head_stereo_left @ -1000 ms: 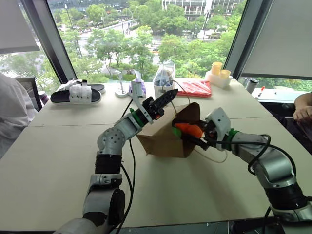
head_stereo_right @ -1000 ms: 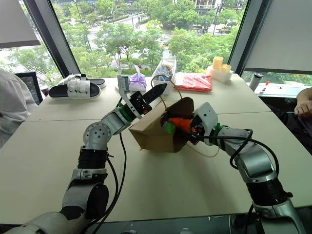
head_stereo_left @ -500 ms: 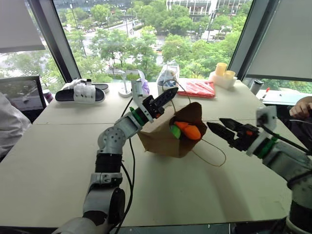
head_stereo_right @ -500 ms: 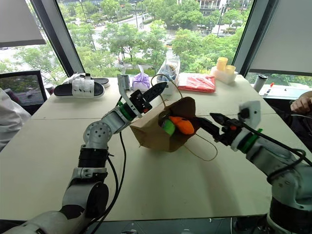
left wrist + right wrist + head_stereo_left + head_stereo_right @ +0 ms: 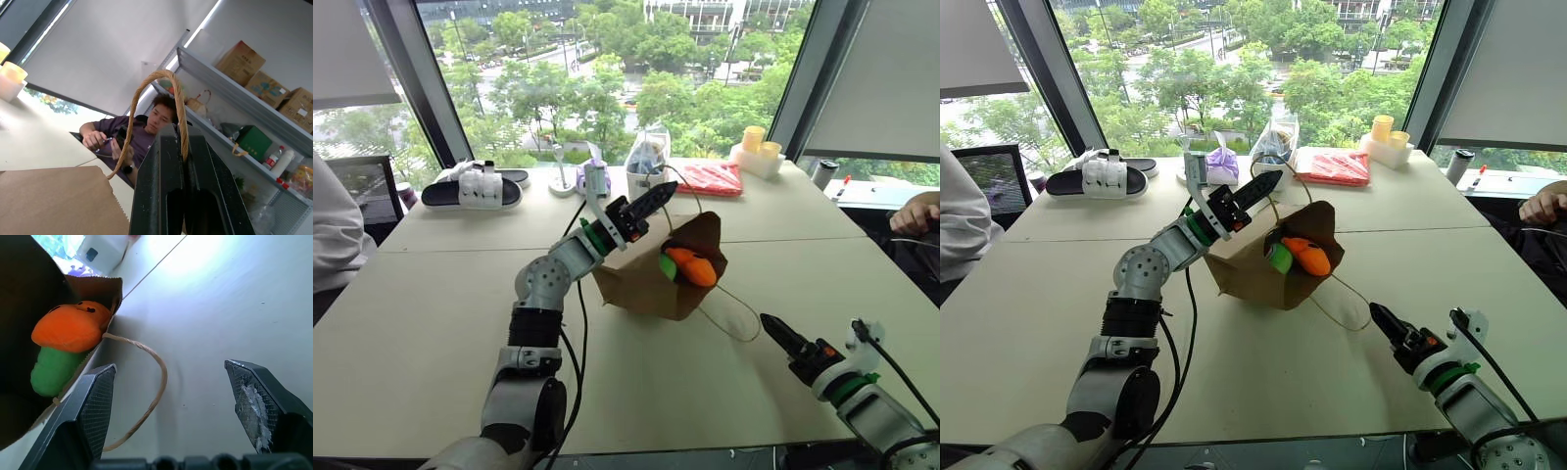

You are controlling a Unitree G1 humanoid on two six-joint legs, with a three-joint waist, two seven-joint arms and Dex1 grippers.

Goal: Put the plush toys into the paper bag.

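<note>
My left gripper point(image 5: 651, 199) is clamped on the far cord handle point(image 5: 161, 83) of the paper bag point(image 5: 646, 279), mid-table, while my right gripper point(image 5: 171, 396) hangs wide and empty at the near right. I count two plush toys, one orange point(image 5: 690, 265) and one green point(image 5: 667, 266), sitting in the bag's mouth, probably not fully down. They're soft, light and squashable, best pinched across the body; the thin bag crumples easily.

No legible text, labels, brands or numbers on anything.

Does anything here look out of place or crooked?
Yes. The paper bag is tipped on its side, mouth toward the right gripper. The left gripper holds up one cord handle. The orange toy and green toy sit at the mouth, not deep inside.
</note>
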